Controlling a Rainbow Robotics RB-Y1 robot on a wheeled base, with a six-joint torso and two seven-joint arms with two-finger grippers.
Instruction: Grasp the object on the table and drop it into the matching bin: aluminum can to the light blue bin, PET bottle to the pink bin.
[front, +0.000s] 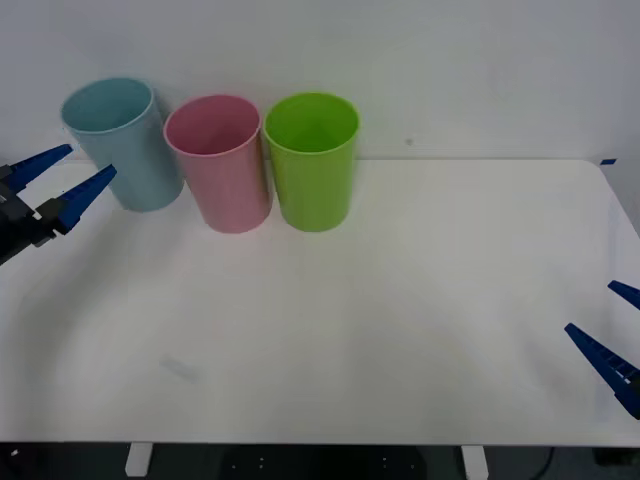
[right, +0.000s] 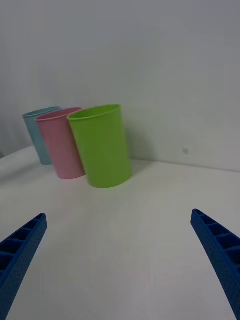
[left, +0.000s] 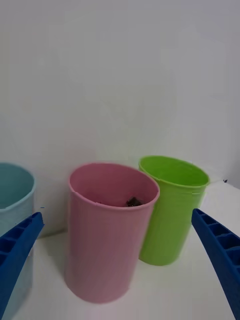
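Observation:
The pink bin (front: 219, 161) (left: 107, 231) (right: 62, 142) stands between the light blue bin (front: 124, 140) (left: 12, 210) (right: 41, 132) and a green bin at the back left of the table (front: 400, 300). Inside the pink bin, just over its near rim, a small dark bit (left: 133, 201) shows; it looks like the top of the PET bottle, with the rest hidden by the wall. My left gripper (front: 93, 160) (left: 117, 212) hangs open and empty in front of the light blue bin, facing the pink one. At the table's right front edge, my right gripper (front: 590, 306) (right: 118, 214) is open and empty.
A green bin (front: 314, 158) (right: 101, 145) (left: 172, 212) stands right of the pink one, almost touching it. A white wall rises right behind the bins. The white tabletop stretches bare from the bins to its front and right edges.

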